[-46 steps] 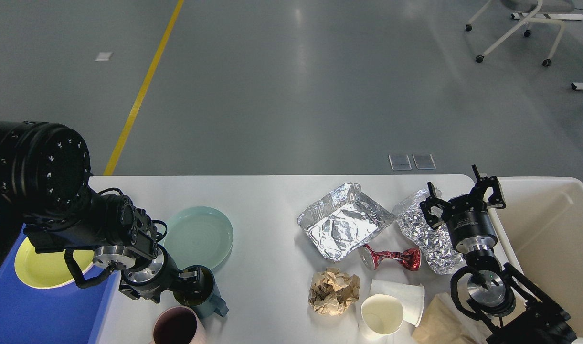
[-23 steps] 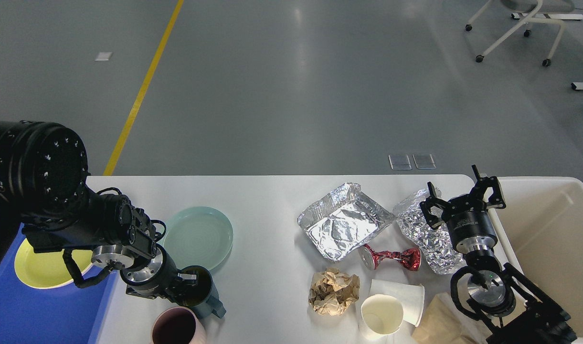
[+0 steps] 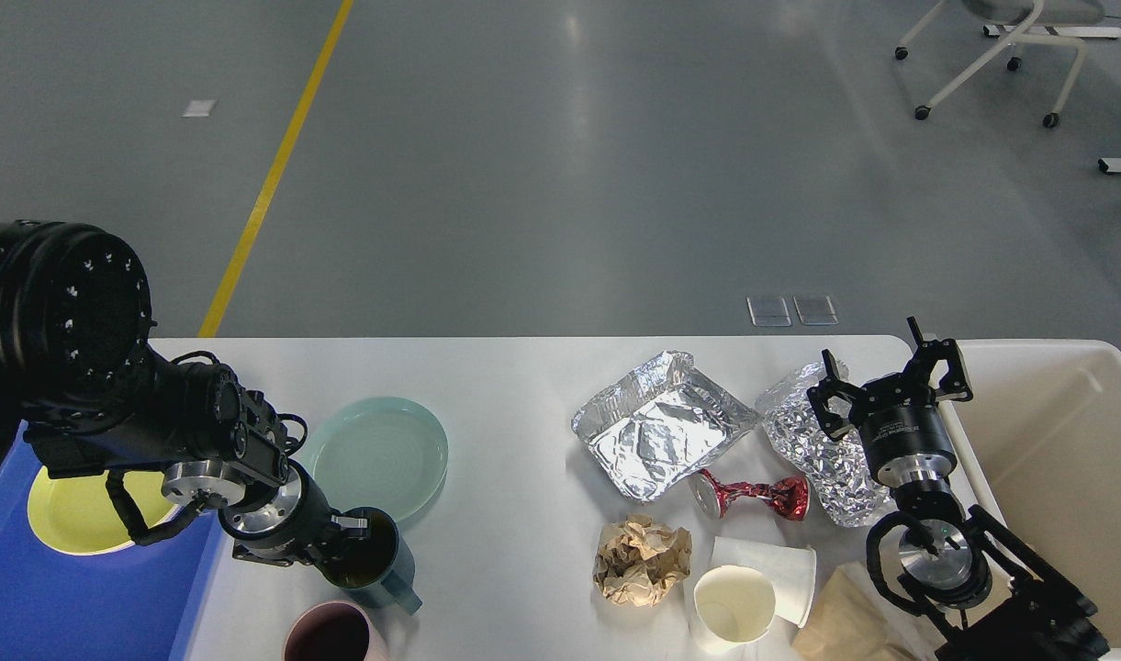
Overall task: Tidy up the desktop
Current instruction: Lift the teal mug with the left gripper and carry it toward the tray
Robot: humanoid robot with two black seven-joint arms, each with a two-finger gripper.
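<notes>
Left arm drags the dark teal mug slightly left and away; right arm idle.

Head view: over the last second the left gripper (image 3: 351, 542), its fingers clamped across the rim of the dark teal ceramic mug (image 3: 376, 562), has shifted the mug slightly leftward and away from me, and the mug is now at the near edge of the pale green round plate (image 3: 376, 454) and just above the pink cup (image 3: 330, 635). That looks like crockery heading for the blue plastic tray (image 3: 73, 597), where a yellow plate (image 3: 69, 514) already lies. The right gripper (image 3: 889, 390) has not moved, its fingers spread and empty above the crumpled foil (image 3: 822, 459). The large white desktop (image 3: 514, 441) still holds much litter, so tidying seems early.
</notes>
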